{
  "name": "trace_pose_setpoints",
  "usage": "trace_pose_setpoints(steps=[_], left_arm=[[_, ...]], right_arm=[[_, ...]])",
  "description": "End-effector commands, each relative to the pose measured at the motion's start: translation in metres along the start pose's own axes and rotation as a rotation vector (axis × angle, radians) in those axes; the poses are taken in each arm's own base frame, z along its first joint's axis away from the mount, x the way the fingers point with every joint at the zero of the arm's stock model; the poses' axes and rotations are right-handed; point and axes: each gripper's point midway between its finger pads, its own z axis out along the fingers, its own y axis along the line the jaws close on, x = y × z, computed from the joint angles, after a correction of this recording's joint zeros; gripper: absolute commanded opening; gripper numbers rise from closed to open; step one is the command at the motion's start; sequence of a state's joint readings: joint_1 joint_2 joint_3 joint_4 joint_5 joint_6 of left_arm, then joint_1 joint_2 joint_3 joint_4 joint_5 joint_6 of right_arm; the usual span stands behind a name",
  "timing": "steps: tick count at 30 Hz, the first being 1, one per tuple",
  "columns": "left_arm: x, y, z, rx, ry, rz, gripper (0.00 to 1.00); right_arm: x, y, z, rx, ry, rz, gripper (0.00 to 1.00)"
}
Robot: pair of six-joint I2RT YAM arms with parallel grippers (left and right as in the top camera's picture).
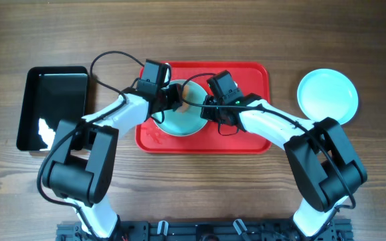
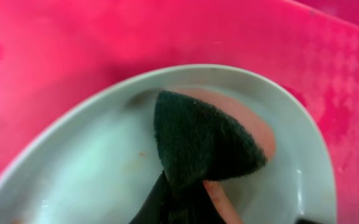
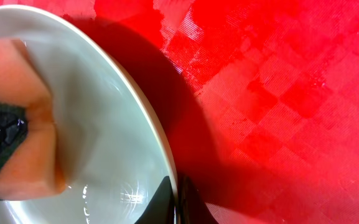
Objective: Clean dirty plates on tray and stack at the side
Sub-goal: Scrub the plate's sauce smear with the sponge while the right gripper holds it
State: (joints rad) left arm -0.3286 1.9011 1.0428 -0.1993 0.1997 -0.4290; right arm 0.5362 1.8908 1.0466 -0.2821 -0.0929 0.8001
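A pale mint plate [image 1: 179,122] lies on the left half of the red tray [image 1: 246,137]. My left gripper [image 1: 172,97] is shut on an orange sponge [image 2: 198,137], whose orange side presses into the plate's bowl [image 2: 92,168]. A small orange smear shows on the plate beside the sponge. My right gripper [image 3: 178,205] is shut on the plate's right rim [image 3: 160,143], one finger inside and one outside. The sponge [image 3: 23,124] also shows at the left of the right wrist view. A second, clean plate [image 1: 326,95] rests on the table to the right of the tray.
A glossy black tray [image 1: 52,107] sits on the wooden table at the left. The right half of the red tray [image 3: 279,93] is bare and wet-looking. Both arms reach in from the front and meet over the plate.
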Motion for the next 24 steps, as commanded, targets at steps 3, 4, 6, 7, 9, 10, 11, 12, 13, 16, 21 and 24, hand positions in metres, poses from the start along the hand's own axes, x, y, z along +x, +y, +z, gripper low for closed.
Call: trace_pose_setpoints(steps=[3, 4, 6, 7, 9, 10, 11, 12, 13, 16, 21, 24], left_arm=[[0.018, 0.088, 0.000, -0.259, 0.067, -0.125, 0.04], [0.020, 0.094, -0.002, -0.269, 0.077, -0.139, 0.04], [0.025, 0.108, -0.007, -0.296, 0.106, -0.175, 0.04], [0.026, 0.113, -0.009, -0.305, 0.116, -0.188, 0.04], [0.028, 0.122, -0.014, -0.319, 0.127, -0.212, 0.04], [0.028, 0.125, -0.016, -0.324, 0.131, -0.222, 0.04], [0.028, 0.127, -0.019, -0.326, 0.131, -0.230, 0.04], [0.027, 0.128, -0.021, -0.327, 0.130, -0.231, 0.04], [0.026, 0.129, -0.025, -0.328, 0.126, -0.234, 0.04], [0.017, 0.123, -0.037, -0.315, 0.092, -0.229, 0.04], [-0.009, 0.105, -0.068, -0.271, -0.016, -0.209, 0.04], [-0.027, 0.091, -0.094, -0.235, -0.103, -0.192, 0.04]], right_arm=[[0.026, -0.052, 0.023, 0.171, 0.055, 0.026, 0.04], [0.026, -0.052, 0.023, 0.171, 0.055, 0.026, 0.04], [0.026, -0.052, 0.023, 0.171, 0.055, 0.026, 0.04], [0.026, -0.052, 0.023, 0.171, 0.055, 0.026, 0.04], [0.026, -0.052, 0.023, 0.171, 0.055, 0.026, 0.04], [0.026, -0.052, 0.023, 0.172, 0.055, 0.027, 0.04], [0.026, -0.052, 0.023, 0.172, 0.055, 0.026, 0.04], [0.026, -0.052, 0.023, 0.172, 0.055, 0.027, 0.04], [0.026, -0.052, 0.023, 0.172, 0.055, 0.027, 0.04], [0.026, -0.052, 0.023, 0.172, 0.055, 0.027, 0.04], [0.026, -0.052, 0.023, 0.172, 0.055, 0.027, 0.04], [0.026, -0.052, 0.023, 0.172, 0.055, 0.027, 0.04]])
